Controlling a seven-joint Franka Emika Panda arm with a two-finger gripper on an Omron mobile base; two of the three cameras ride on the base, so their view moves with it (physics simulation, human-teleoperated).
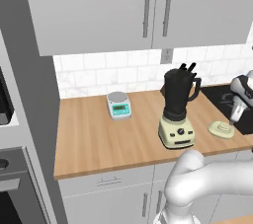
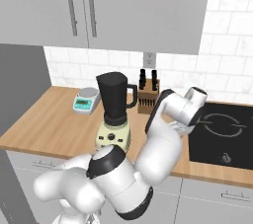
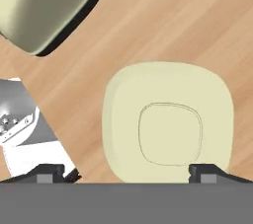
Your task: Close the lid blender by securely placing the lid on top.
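Note:
The lid [image 3: 168, 124], a pale cream-yellow disc with a raised centre knob, lies flat on the wooden counter [image 1: 99, 139], to the right of the blender [image 1: 178, 107]. The blender has a dark jar with an open top and a side handle, on a squat cream base [image 3: 44, 6]. My gripper [image 1: 235, 117] hangs open just above the lid's right side, pointing down. In the hand view the gripper [image 3: 127, 172] holds nothing; one dark fingertip [image 3: 205, 171] sits over the lid and the other is off its edge. In the right base view the blender [image 2: 116, 104] stands left of my arm, which hides the lid.
A small grey scale [image 1: 119, 104] with a teal display sits at the back left of the counter. A knife block [image 2: 148, 97] stands behind the blender. A black cooktop [image 2: 222, 129] lies to the right, close to the lid. Wall cabinets [image 1: 148, 6] hang above.

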